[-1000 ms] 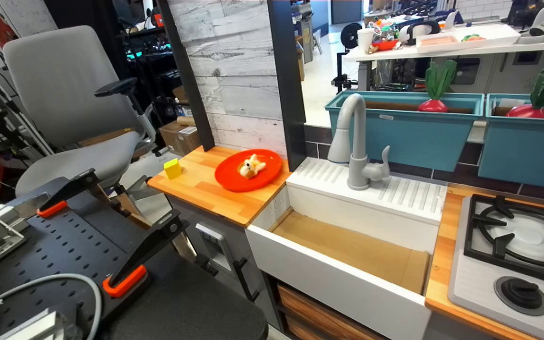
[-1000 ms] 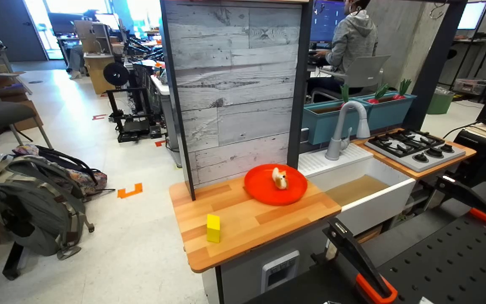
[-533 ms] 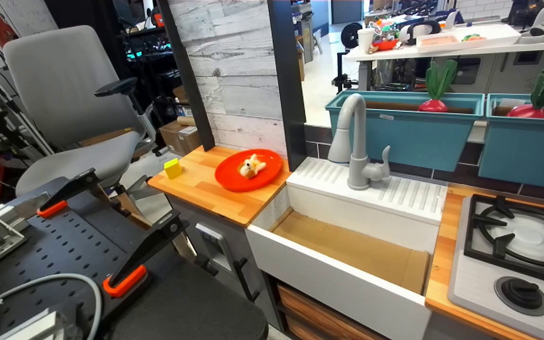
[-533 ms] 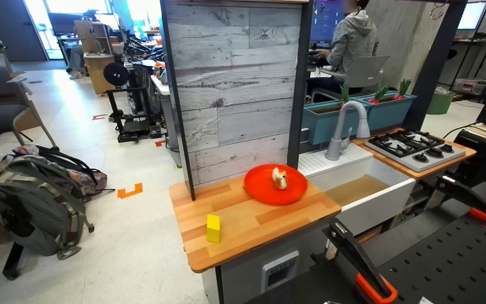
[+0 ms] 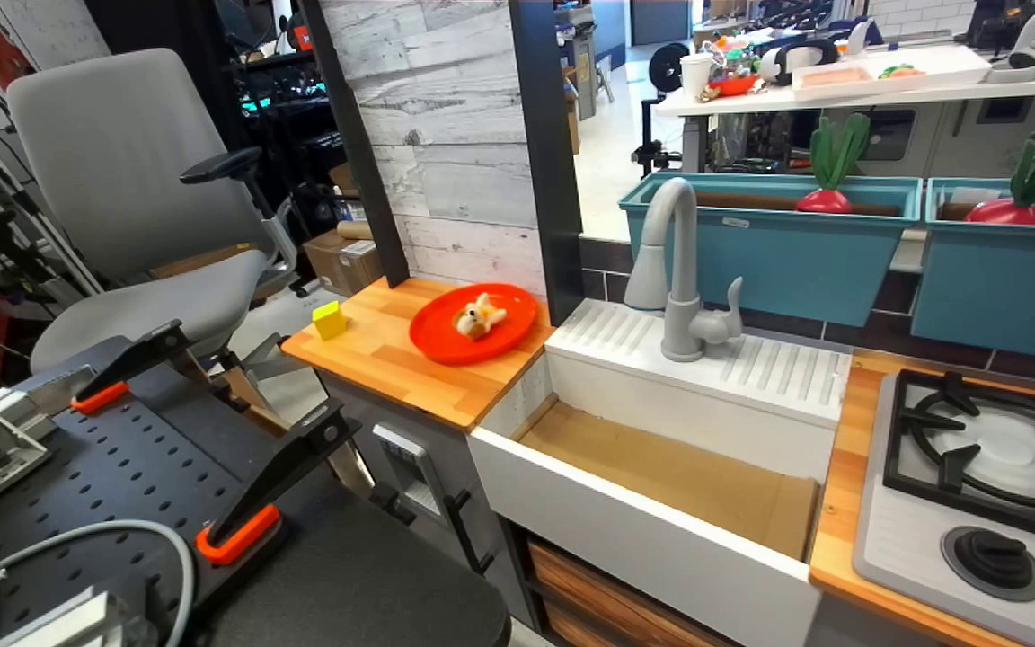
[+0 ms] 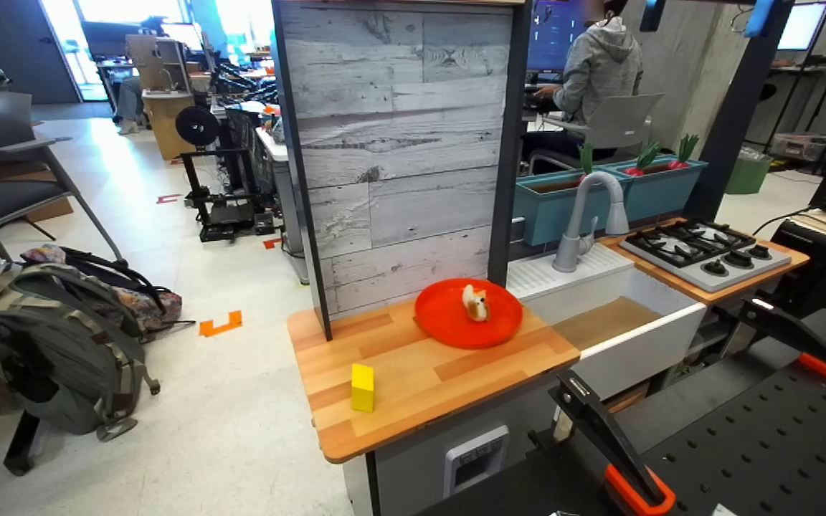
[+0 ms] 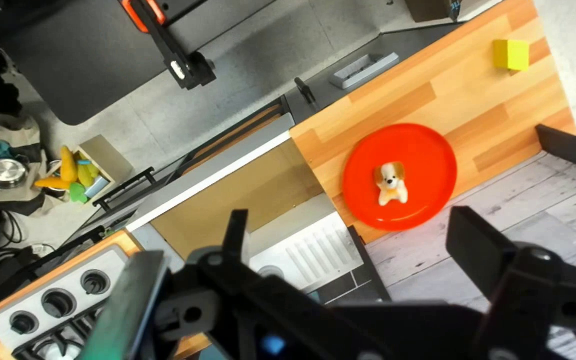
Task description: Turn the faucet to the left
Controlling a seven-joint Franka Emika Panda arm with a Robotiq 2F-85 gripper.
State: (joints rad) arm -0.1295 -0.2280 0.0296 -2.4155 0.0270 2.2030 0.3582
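The tall grey faucet [image 5: 683,270] stands upright on the white ledge behind the sink, and it also shows in an exterior view [image 6: 570,240]. In an exterior view its spout arches to the picture's left, with the small side lever [image 5: 734,310] at the right of the base. My gripper [image 6: 705,16] shows only as two dark tips at the top edge of an exterior view, above the faucet and apart from it. In the wrist view my gripper [image 7: 349,215] has its black fingers wide apart with nothing between. There the faucet is mostly hidden behind a finger.
The white sink [image 5: 643,521] has cardboard on its floor. A red plate [image 5: 437,332] with a toy dog and a yellow block [image 5: 329,321] are on the wooden counter. A stove [image 5: 868,521] and teal planters [image 5: 778,261] flank the faucet. A wood-look panel [image 5: 455,117] stands upright behind the counter.
My gripper's tips have come into view at the top edge of an exterior view. The faucet and counter items have not moved. A background chair has shifted to the right.
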